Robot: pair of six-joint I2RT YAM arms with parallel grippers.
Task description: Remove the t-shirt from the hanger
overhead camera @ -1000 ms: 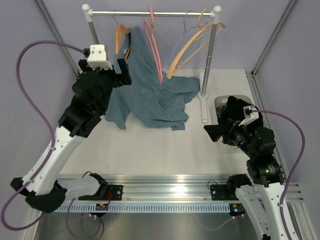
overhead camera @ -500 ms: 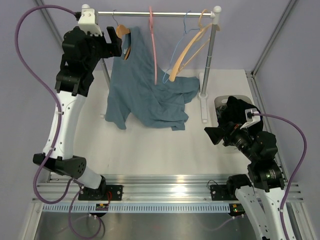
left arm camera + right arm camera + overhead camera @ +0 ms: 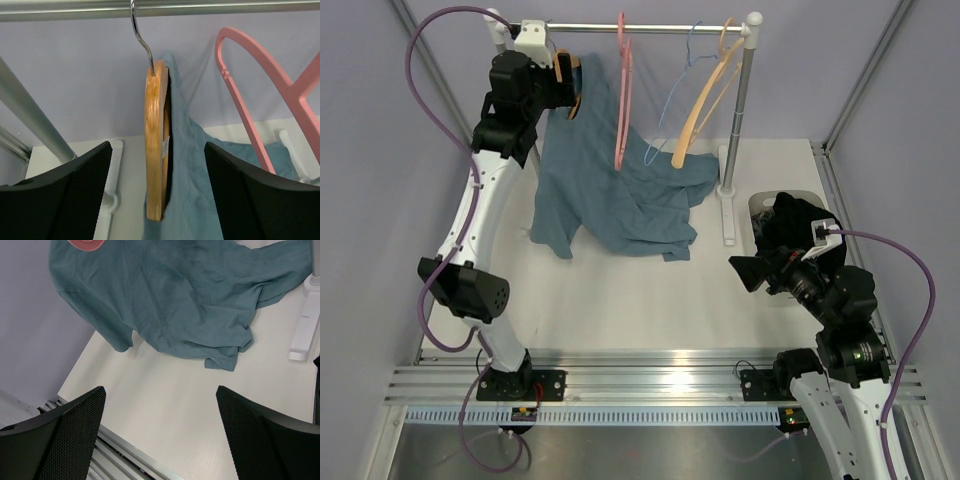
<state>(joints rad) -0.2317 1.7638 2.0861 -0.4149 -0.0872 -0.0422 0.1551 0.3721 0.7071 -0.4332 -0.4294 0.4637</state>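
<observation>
The teal-blue t-shirt [image 3: 620, 195] hangs by its collar from the orange-tan wooden hanger [image 3: 566, 78] at the left end of the rail, and its lower part lies crumpled on the table. My left gripper [image 3: 563, 90] is raised to the hanger and open. In the left wrist view the hanger [image 3: 155, 125] and the t-shirt's neck [image 3: 192, 165] stand between the jaws of the left gripper [image 3: 156, 150], with a gap on each side. My right gripper [image 3: 745, 268] hovers open low at the right. In the right wrist view the right gripper [image 3: 160, 390] is above bare table near the t-shirt's hem [image 3: 190, 305].
A pink hanger [image 3: 623, 90] hangs just right of the t-shirt, then a thin blue wire hanger [image 3: 670, 100] and a paler tan hanger [image 3: 705, 90]. The rail [image 3: 650, 27] rests on two posts, the right one [image 3: 740, 110] on a white base. A black cloth bundle [image 3: 790, 215] lies at the right.
My left arm has come down a little and moved across, from beside the rack's left post to the hanger, and its jaws have narrowed a little. The right arm has stayed put.
</observation>
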